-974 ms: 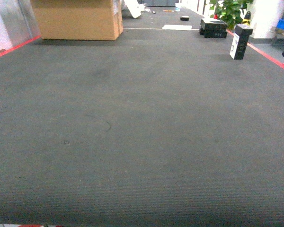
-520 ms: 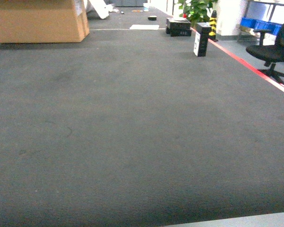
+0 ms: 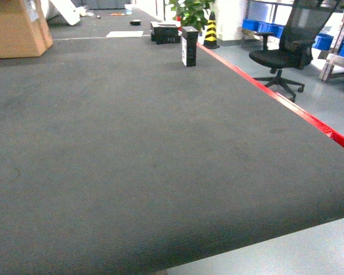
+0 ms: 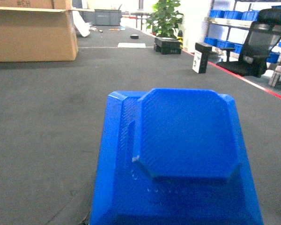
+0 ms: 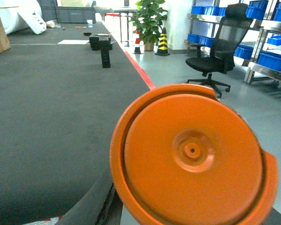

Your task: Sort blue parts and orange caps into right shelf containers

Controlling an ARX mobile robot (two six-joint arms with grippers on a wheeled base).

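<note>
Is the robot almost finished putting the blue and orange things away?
Not yet. A ribbed blue plastic part fills the left wrist view and a round orange plastic cap fills the right; both seem carried. The bright-blue shelf bins are far off, beyond the black office chair. Nothing looks sorted.

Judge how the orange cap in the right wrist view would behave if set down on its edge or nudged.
The orange cap looks like a round, shallow moulded disc, so on edge it would probably roll, while flat it should sit steady. It seems to be thin rigid plastic, likely light for its width. Its smooth face may slide easily when pushed, though the conveyor belt might slow it.
</note>
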